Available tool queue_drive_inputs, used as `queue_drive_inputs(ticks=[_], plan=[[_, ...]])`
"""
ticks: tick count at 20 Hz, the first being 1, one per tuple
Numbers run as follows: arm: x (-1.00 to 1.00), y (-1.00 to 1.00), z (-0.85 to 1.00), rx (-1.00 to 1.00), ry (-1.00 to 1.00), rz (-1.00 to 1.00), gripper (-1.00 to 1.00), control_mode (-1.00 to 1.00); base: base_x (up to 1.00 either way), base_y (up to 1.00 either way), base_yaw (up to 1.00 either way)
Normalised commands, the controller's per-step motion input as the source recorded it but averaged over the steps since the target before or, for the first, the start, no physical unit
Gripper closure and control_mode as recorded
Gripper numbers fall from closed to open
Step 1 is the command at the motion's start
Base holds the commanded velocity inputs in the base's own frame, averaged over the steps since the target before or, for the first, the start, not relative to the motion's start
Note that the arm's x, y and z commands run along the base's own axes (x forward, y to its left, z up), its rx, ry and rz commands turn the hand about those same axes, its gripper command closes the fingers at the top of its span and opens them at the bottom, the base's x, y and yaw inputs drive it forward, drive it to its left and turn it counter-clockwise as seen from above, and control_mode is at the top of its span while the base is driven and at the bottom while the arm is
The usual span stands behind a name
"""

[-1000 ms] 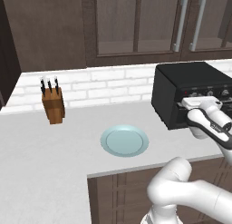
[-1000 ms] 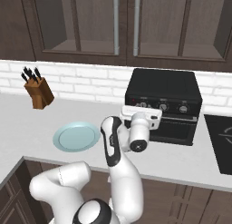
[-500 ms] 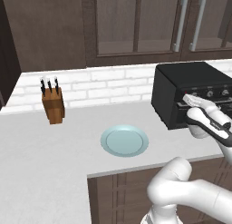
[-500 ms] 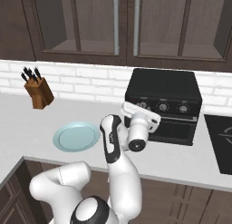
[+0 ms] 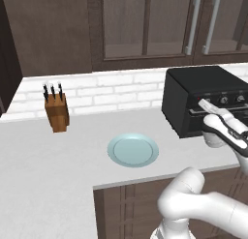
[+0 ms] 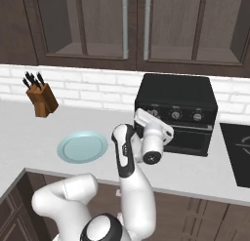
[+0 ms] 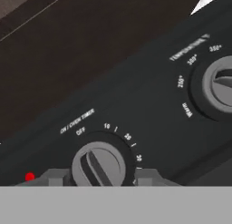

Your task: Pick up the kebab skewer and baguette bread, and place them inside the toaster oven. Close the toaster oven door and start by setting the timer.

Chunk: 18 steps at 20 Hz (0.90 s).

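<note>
The black toaster oven stands on the counter with its dark door closed. My gripper is pressed up to the oven's knob row. In the hand view the silver timer knob sits between my fingertips, which flank it closely on both sides. Its bar points up-left toward the OFF mark. The temperature knob is further right. The kebab skewer and the baguette bread are out of view.
A pale blue plate lies bare on the white counter left of the oven. A brown knife block stands by the brick backsplash. A dark cooktop is right of the oven.
My hand has turned clockwise in front of the oven's control panel. Oven, plate and knife block have not moved.
</note>
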Motion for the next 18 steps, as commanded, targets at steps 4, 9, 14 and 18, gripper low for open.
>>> queue_drive_inputs(ticks=[4, 9, 14, 18], plan=[[0.53, 0.00, 0.15, 0.08, -0.01, 0.07, 1.00, -1.00, 0.00, 0.00, 0.00], [0.71, 0.00, 0.14, 0.08, 0.00, 0.03, 1.00, -1.00, 0.00, 0.00, 0.00], [0.65, 0.00, 0.10, 0.09, 0.00, 0.00, 1.00, -1.00, 0.00, 0.00, 0.00], [0.41, 0.00, 0.09, 0.11, 0.00, 0.00, 1.00, -1.00, 0.00, 0.00, 0.00]])
